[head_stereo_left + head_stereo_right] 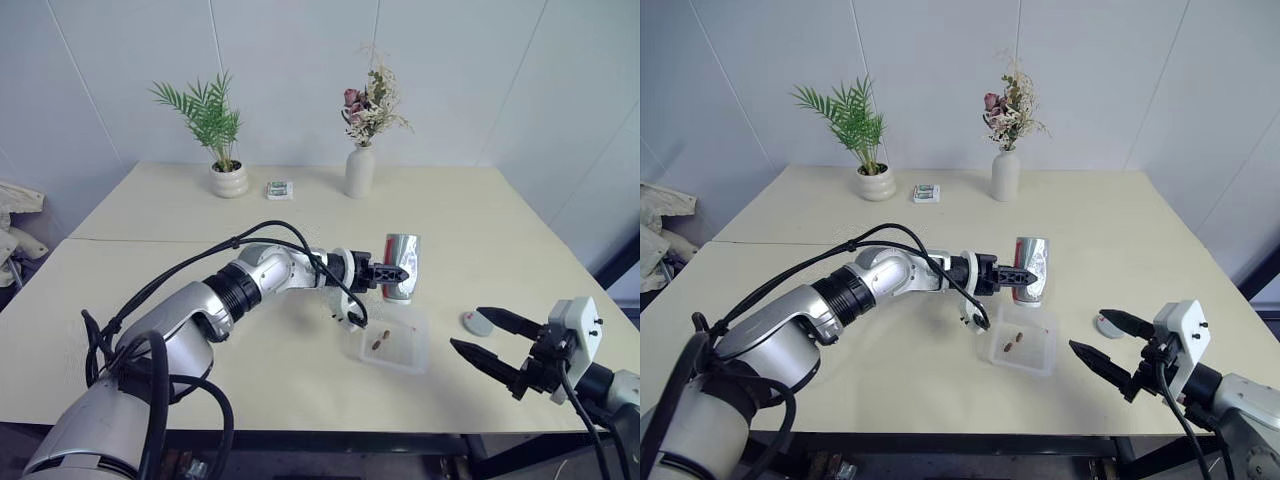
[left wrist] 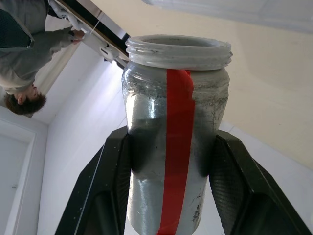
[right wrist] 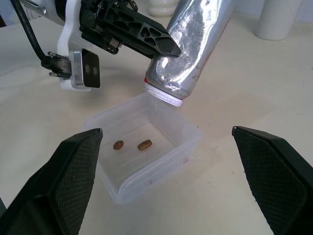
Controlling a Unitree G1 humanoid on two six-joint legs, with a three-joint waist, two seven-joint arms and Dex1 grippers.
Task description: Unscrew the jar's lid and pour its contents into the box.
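while upturned, shiny foil jar (image 3: 188, 54), clear ribbed box (image 3: 171, 156), brown pellets (image 3: 144, 145)

My left claw (image 1: 1032, 277) grips the jar (image 1: 1032, 270), upended over the box (image 1: 1021, 348) on the desk (image 1: 940, 330); two brown bits (image 1: 1014, 346) lie inside. My right claw (image 1: 1103, 343) gapes beside the lid (image 1: 1108, 325).

A pale cream table (image 1: 180, 210) runs back to a white panelled wall (image 1: 290, 70), evenly lit. Toward its far edge, at about 11 o'clock, a green palm stands in a round white pot (image 1: 229, 180); at 12 o'clock a white vase (image 1: 359, 171) holds dried flowers, a small printed packet (image 1: 279, 189) lying between them.
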